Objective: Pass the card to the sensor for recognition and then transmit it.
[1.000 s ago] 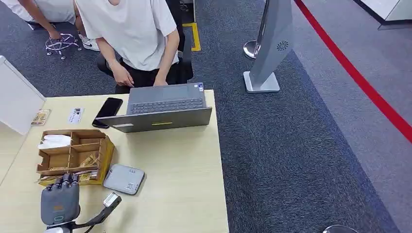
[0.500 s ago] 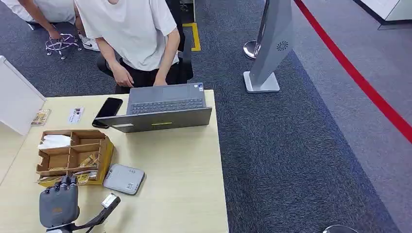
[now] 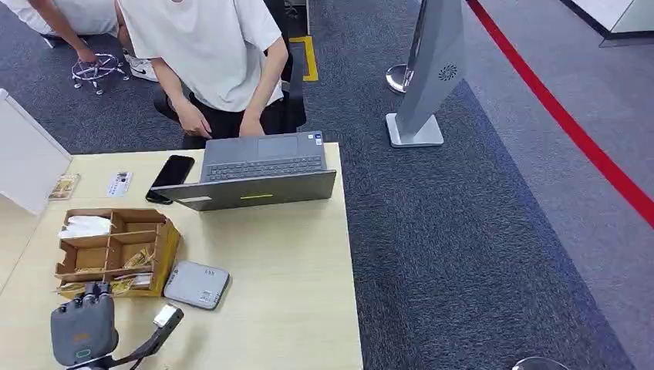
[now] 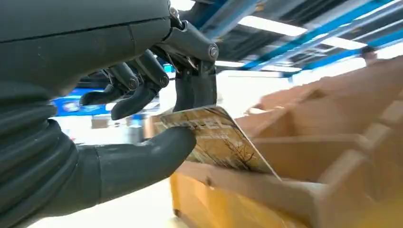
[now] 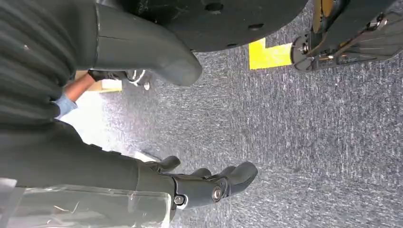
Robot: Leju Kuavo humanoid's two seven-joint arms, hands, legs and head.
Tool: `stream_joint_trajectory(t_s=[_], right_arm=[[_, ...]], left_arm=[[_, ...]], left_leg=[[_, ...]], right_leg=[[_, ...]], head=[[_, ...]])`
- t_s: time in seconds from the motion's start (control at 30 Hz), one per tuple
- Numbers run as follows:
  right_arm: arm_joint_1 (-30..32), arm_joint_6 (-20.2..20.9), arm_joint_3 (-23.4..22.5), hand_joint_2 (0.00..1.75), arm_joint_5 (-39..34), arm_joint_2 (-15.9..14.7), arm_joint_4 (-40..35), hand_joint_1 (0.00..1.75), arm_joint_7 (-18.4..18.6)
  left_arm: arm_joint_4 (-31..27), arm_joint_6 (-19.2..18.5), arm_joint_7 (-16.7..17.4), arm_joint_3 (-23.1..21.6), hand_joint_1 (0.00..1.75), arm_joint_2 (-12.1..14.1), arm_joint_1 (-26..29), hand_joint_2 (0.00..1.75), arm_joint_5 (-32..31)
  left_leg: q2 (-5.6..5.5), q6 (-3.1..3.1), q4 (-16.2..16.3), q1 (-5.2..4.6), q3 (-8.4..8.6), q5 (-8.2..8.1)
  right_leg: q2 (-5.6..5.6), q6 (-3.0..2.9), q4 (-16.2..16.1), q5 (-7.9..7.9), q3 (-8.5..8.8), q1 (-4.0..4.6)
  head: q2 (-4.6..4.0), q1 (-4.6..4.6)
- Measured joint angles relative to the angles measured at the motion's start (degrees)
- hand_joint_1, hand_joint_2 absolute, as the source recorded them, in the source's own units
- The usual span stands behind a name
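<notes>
1. Evidently the task is in an early stage: the left hand (image 4: 119, 118) pinches the card (image 4: 216, 140) between thumb and a finger, just beside the front wall of the wooden organiser (image 3: 116, 250).
2. Judging from this, the card is picked but not yet presented; the grey sensor (image 3: 197, 284) lies flat on the tabletop (image 3: 285, 285), just beside the organiser and near the hand.
3. Left to do, as I read it: bring the card over the sensor for recognition, then hand it on.
4. Hanging over the floor, the right hand (image 5: 204, 183) holds nothing, its fingers loosely apart.
5. On the pale wooden tabletop also lie a laptop (image 3: 258, 173) and a black phone (image 3: 171, 176); a person (image 3: 208, 62) in a white shirt sits behind the laptop.
6. Around is dark grey carpet (image 3: 463, 247) with a red line (image 3: 571, 131) and a grey stand (image 3: 428, 85).
</notes>
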Motion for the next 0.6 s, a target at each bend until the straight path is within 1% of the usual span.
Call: stream_joint_trajectory(t_s=[0.07, 0.1, 0.2, 0.27, 0.37, 0.5, 0.6], right_arm=[[-0.02, -0.17, -0.28, 1.75, -0.11, 0.0, 0.0, 0.0, 0.07], [-0.04, -0.26, -0.44, 1.75, -0.3, 0.0, 0.0, 0.0, 0.07], [-0.06, -0.94, -1.35, 1.75, -1.49, 0.02, 0.0, 0.0, 0.07], [-0.1, -1.01, -1.64, 1.75, -1.79, 0.04, 0.0, 0.0, 0.07], [-0.09, -1.01, -1.9, 1.75, -1.84, 0.09, 0.0, 0.0, 0.07], [-0.11, -1.01, -2.25, 1.75, -1.84, 0.11, 0.0, 0.0, 0.07], [-0.12, -1.01, -2.32, 1.75, -1.84, 0.11, 0.0, 0.0, 0.07]], left_arm=[[-1.7, 0.0, 5.79, -3.47, 1.75, 1.8, 0.64, 1.75, -0.02], [-2.83, 0.0, 7.75, -5.35, 1.75, 2.8, 0.99, 1.75, -0.02], [-7.09, 0.02, 11.5, -11.82, 1.75, 5.88, 1.36, 1.75, -0.07], [-8.66, 0.02, 12.45, -14.88, 1.75, 7.27, 1.33, 1.75, -0.07], [-10.32, 0.02, 12.84, -17.89, 1.75, 8.66, 1.36, 1.75, -0.07], [-11.44, 0.02, 12.95, -19.86, 1.75, 9.78, 1.4, 1.75, -0.07], [-11.85, 0.02, 12.95, -20.45, 1.75, 10.15, 1.4, 1.75, -0.07]], left_leg=[[-0.04, 0.0, 0.0, 0.01, -0.01, 0.0], [-0.04, 0.0, 0.0, 0.01, 0.0, 0.0], [-0.06, 0.0, 0.0, 0.01, -0.03, 0.0], [-0.01, 0.0, 0.0, 0.01, -0.02, 0.0], [-0.02, 0.0, 0.0, 0.0, -0.02, 0.0], [-0.03, 0.0, 0.0, 0.0, -0.02, 0.0], [-0.03, 0.0, 0.0, 0.01, -0.02, 0.0]], right_leg=[[-0.04, 0.0, 0.0, 0.0, 0.0, 0.0], [-0.04, 0.0, 0.0, 0.0, -0.01, 0.0], [-0.06, 0.0, 0.0, 0.0, 0.03, 0.01], [-0.03, 0.0, 0.0, 0.0, 0.03, 0.0], [-0.03, 0.0, 0.0, 0.0, 0.02, 0.0], [-0.03, 0.0, 0.0, 0.0, 0.02, 0.0], [-0.03, 0.0, 0.0, 0.0, 0.01, 0.01]], head=[[0.0, 0.02], [0.0, 0.0], [0.0, 0.02], [0.0, 0.0], [0.0, 0.02], [0.0, 0.0], [0.0, 0.02]])
